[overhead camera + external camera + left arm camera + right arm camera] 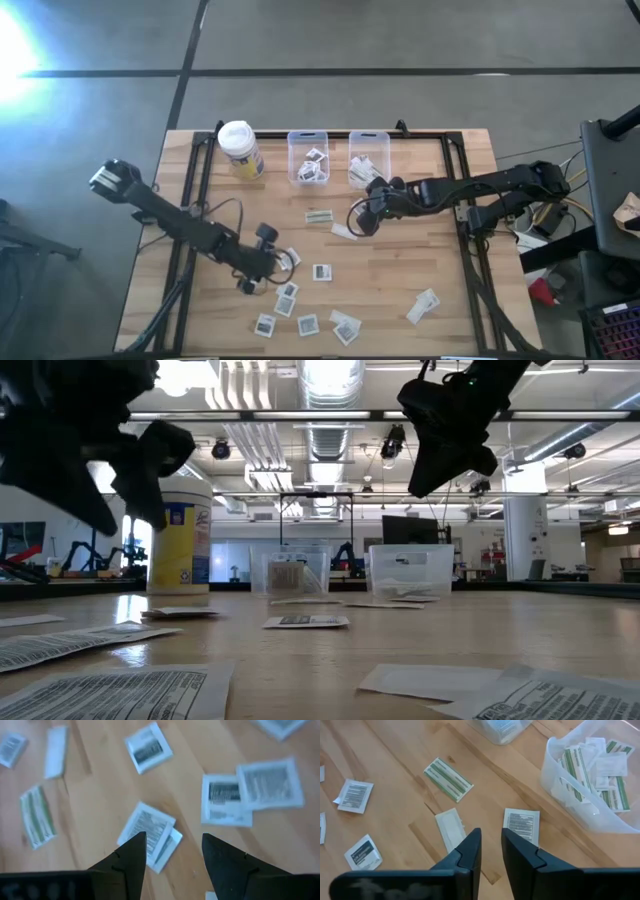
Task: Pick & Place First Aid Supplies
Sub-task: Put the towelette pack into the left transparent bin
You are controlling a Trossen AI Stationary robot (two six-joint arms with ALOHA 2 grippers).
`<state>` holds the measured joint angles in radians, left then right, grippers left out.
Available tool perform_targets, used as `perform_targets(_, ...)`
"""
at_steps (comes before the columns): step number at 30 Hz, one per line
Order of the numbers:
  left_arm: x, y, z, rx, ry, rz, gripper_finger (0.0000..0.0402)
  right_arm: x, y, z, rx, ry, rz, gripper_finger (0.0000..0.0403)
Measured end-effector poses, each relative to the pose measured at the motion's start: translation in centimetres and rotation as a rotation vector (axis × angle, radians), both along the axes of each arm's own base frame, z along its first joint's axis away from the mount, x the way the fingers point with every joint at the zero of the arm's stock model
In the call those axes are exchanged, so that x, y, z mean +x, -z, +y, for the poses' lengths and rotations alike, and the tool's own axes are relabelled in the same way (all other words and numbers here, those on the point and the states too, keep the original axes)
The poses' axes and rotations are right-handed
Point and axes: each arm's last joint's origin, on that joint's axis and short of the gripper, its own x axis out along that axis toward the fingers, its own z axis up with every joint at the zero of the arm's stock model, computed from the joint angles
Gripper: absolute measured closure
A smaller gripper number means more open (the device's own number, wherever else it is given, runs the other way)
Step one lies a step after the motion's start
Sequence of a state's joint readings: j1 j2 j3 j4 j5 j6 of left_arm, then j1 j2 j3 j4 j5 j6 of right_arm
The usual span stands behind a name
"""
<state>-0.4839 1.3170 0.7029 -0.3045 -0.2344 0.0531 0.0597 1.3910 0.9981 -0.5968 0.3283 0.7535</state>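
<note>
The right pincer point(491, 851), its narrowly parted fingers holding nothing, hangs over a white strip point(450, 829) and square packet point(521, 824) beside two clear bins point(308, 157); the left pincer point(172, 855) hovers open above scattered packets point(300, 310) on the worktop point(400, 270).

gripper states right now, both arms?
Left gripper: open, empty, above the square packets.
Right gripper: fingers narrowly apart, holding nothing, near the right clear bin.
</note>
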Motion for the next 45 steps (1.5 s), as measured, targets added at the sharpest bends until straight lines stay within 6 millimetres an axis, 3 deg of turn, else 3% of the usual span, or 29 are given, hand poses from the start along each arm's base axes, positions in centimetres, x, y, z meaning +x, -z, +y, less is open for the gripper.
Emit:
perform_targets(16, 2.0, 3.6, -0.2, 0.147, 0.065, 0.065, 0.0216, 0.1, -0.1, 0.0, -0.012, 0.008, -0.012, 0.0344)
perform_targets(38, 3.5, 5.2, 1.8, 0.175, 0.037, 0.112, 0.0216, 0.1, 0.0, 0.0, -0.008, 0.013, -0.014, 0.0346)
perform_targets(45, 4.1, 5.3, 3.4, 0.078, -0.043, 0.140, 0.0217, 0.2, -0.1, 0.0, -0.007, 0.013, -0.028, 0.0346)
